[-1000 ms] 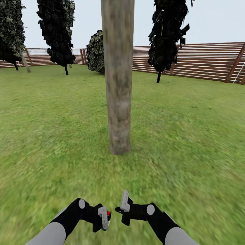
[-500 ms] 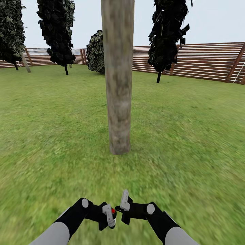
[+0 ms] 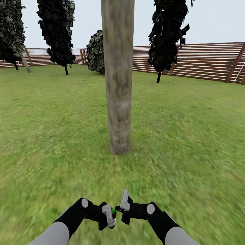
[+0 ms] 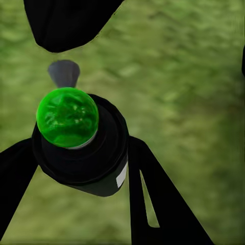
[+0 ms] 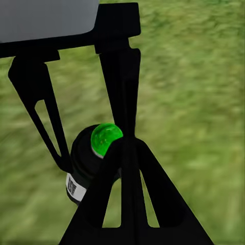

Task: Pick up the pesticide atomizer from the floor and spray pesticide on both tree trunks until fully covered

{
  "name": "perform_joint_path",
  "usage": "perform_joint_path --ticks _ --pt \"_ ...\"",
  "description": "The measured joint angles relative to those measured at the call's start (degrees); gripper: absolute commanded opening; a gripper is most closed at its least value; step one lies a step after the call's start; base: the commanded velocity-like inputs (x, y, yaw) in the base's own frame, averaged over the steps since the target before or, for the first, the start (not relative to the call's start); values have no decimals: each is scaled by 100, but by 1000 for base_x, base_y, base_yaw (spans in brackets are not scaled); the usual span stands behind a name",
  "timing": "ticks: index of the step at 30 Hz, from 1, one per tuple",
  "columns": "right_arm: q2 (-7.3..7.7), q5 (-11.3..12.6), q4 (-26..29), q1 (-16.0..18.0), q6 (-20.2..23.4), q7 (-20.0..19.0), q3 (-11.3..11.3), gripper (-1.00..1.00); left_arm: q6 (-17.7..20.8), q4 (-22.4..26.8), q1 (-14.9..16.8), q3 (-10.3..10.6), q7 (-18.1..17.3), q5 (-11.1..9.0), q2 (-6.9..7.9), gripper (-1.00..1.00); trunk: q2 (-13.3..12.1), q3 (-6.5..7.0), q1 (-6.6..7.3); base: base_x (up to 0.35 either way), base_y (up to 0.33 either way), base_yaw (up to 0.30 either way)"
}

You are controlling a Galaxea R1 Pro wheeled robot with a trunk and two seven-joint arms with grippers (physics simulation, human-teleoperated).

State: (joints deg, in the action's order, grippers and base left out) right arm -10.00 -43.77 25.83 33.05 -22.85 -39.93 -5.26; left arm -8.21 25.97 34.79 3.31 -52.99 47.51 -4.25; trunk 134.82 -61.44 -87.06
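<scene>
Found the atomizer (image 4: 81, 153) clamped in the left gripper (image 3: 109, 216), both fingers closed on its sides; sat low, just beside the right gripper (image 3: 122, 204), with the trunk (image 3: 118, 85) straight ahead of both and well apart; saw that right gripper with jaws closed and nothing between them.

Judged the risks so: could waste spray on the grass (image 3: 190, 136) if the nozzle (image 4: 64, 74) were not turned at the trunk, its aim being hard to read here; could fall short from this far back; could wet only the near face and low part, leaving the far side and upper length bare; could knock the can askew if the right gripper, so close, drifted in; could slip or twist in the pinch, the body being round and smooth.

Noted a squat black cylinder with a small white label, a glossy green dome (image 4: 67, 117) on top, a grey flared nozzle beside it; a thick, smooth, mottled grey-tan column for the trunk; soft, blurred turf around; a brown slatted fence (image 3: 204, 61) and dark ragged trees (image 3: 56, 30) far beyond.
</scene>
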Motion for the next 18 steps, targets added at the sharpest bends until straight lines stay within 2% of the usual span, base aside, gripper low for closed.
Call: perform_joint_path --ticks 4,8,12,13,15,18 --pt "0 0 1 0 0 -1 0 -100 -2 -51 -11 17 -6 65 114 -100 0 0 0 0 0 0" --pt "0 0 1 0 0 1 1 -100 -13 -75 -24 46 -14 100 575 -100 0 0 0 0 0 0" --pt "0 6 4 0 0 1 12 -100 -42 -54 -68 49 -20 91 835 -100 0 0 0 0 0 0" --pt "0 12 3 0 0 1 23 100 -53 -28 -76 54 -17 99 928 -100 0 0 0 0 0 0" --pt "4 16 -3 0 0 2 45 100 -76 -7 -80 37 -12 91 1128 -100 0 0 0 0 0 0" --pt "33 7 -6 0 0 3 61 100 -79 1 -84 11 2 77 1275 -100 0 0 0 0 0 0"
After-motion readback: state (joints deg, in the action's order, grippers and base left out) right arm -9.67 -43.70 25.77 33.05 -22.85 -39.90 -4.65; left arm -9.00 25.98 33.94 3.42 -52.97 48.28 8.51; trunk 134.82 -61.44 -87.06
